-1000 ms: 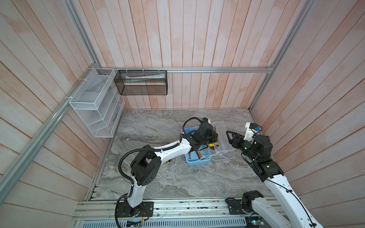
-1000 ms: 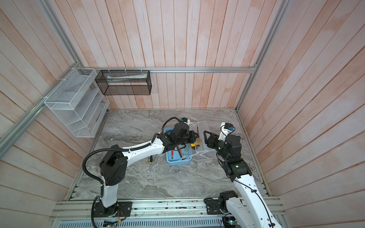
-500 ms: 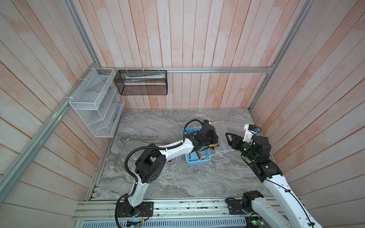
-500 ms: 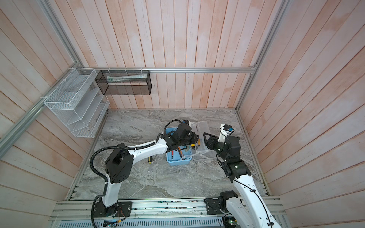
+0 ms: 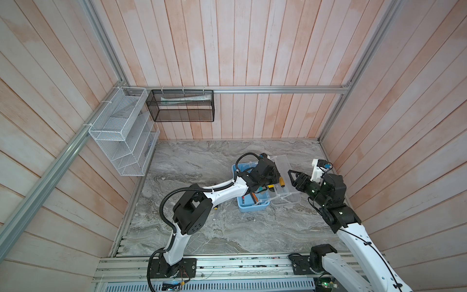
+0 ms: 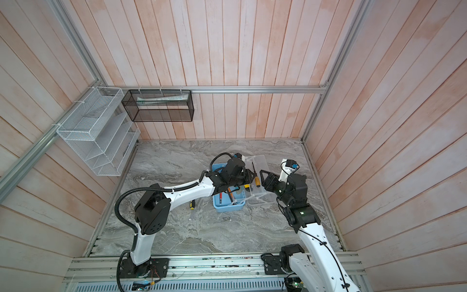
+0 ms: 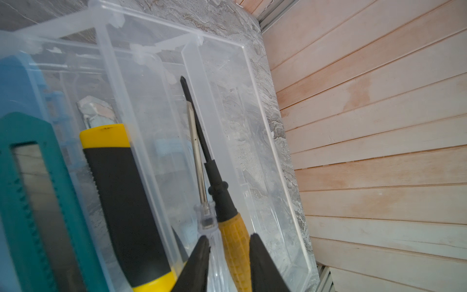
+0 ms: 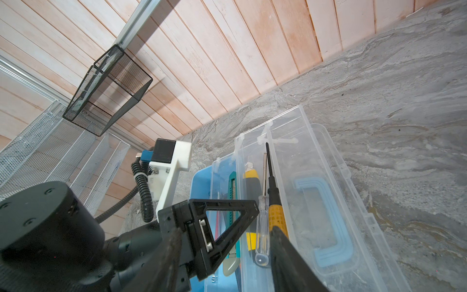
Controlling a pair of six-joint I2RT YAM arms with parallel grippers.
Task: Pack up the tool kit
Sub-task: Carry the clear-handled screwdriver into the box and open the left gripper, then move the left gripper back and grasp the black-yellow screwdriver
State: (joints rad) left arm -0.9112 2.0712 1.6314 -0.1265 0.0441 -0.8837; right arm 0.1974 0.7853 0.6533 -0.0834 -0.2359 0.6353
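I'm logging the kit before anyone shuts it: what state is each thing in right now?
Toolbox: open, clear half folded out flat.
Yellow-handled screwdriver: lying in the clear half.
Clear-handled screwdriver: lying beside it.
Left pincer: open, astride the yellow handle.
Right pincer: open, empty.
Loose screwdriver: lying on the table, unpacked.

Soft, even, bright light from overhead; the pale wooden walls [image 5: 227, 50] look washed out, and shadows on the grey bench [image 5: 227, 227] are faint. Both top views bow at the edges. Close to the left wrist lens, the teal knife [image 7: 25, 126] is blurred
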